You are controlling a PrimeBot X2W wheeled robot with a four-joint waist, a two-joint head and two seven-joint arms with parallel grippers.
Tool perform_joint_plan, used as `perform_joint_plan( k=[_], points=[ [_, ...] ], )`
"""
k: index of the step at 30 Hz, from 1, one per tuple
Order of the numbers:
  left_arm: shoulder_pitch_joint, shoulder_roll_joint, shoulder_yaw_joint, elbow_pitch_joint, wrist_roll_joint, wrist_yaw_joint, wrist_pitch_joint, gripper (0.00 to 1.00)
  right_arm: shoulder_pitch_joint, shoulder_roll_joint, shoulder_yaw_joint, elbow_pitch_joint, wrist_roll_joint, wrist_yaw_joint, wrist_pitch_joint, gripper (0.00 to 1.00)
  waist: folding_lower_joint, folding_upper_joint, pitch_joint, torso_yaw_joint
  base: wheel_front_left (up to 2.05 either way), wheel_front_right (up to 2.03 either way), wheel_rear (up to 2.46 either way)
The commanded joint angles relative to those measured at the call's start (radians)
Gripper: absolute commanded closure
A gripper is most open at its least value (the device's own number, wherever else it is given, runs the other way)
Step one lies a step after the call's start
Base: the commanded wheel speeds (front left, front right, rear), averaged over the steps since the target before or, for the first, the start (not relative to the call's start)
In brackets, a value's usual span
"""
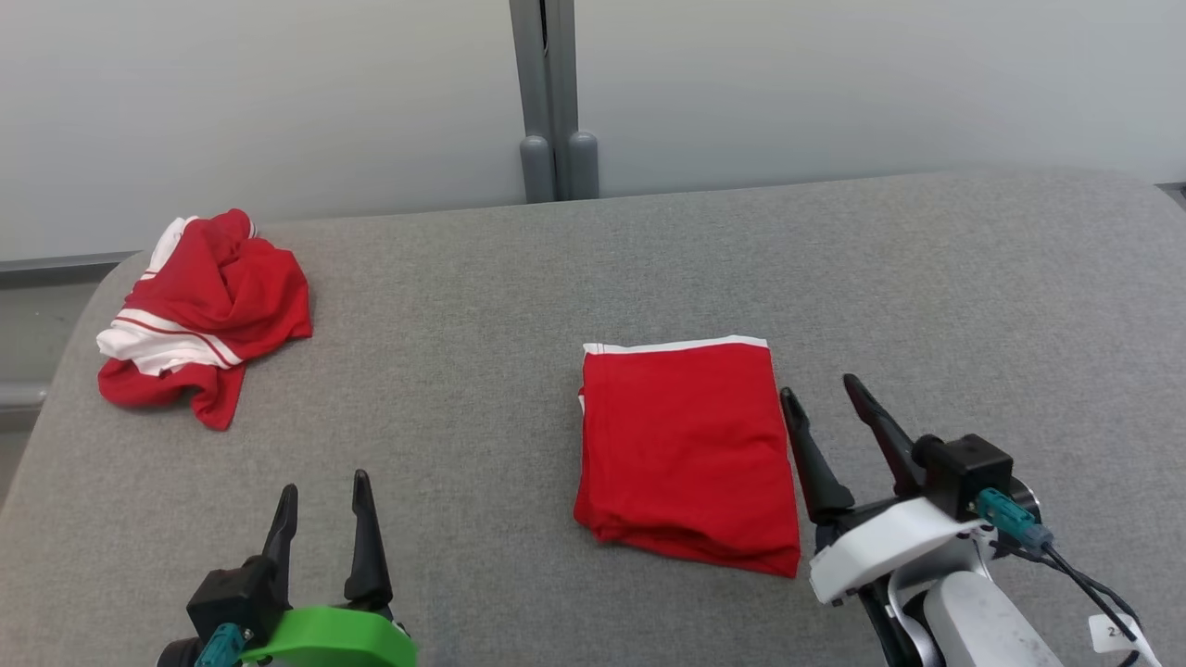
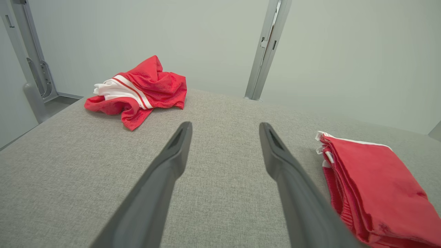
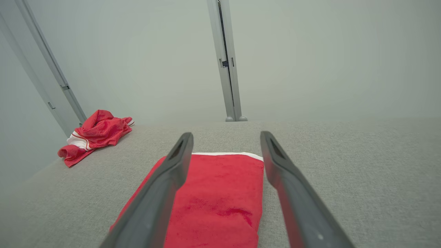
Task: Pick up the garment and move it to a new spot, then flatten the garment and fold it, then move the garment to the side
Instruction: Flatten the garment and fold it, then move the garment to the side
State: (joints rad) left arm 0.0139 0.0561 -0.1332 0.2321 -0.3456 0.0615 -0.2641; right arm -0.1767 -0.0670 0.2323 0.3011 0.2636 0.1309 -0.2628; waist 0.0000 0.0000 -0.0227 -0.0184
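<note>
A red garment [image 1: 686, 446] lies folded into a neat rectangle with a white hem along its far edge, a little right of the table's middle; it also appears as the folded garment [image 2: 375, 179] and folded garment [image 3: 220, 196] in the wrist views. My right gripper [image 1: 825, 398] stands open just beside its right edge, nothing between the fingers. My left gripper [image 1: 324, 491] is open near the front edge, well left of the folded piece and empty. A second red-and-white garment [image 1: 199, 310] lies crumpled at the far left.
The table is a grey fabric surface [image 1: 463, 371] with a rounded far-left corner. A grey post [image 1: 554, 102] rises behind its far edge against a pale wall. Bare fabric stretches to the right of the folded garment.
</note>
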Motion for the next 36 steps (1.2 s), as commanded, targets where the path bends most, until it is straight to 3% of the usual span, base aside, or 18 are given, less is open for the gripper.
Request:
perform_joint_plan(
  k=[1, 9, 36],
  points=[
    [0.015, 0.003, 0.004, -0.001, 0.014, 0.002, 0.0, 0.0, 0.03, 0.005, -0.03, -0.022, -0.019, 0.0, -0.003, 0.0, 0.0, 0.0, -0.008, -0.012, 0.0, 0.0, 0.0],
    [0.065, 0.0, 0.014, -0.014, 0.044, 0.01, 0.0, 0.0, 0.119, 0.015, -0.124, -0.082, -0.055, 0.0, -0.003, 0.0, 0.0, 0.0, -0.013, -0.033, 0.0, 0.0, 0.0],
    [0.065, -0.005, 0.006, -0.015, 0.066, 0.012, 0.0, 0.0, 0.104, 0.016, -0.178, -0.028, -0.055, 0.0, -0.003, 0.0, 0.0, 0.0, -0.004, -0.001, 0.0, 0.0, 0.0]
  ],
)
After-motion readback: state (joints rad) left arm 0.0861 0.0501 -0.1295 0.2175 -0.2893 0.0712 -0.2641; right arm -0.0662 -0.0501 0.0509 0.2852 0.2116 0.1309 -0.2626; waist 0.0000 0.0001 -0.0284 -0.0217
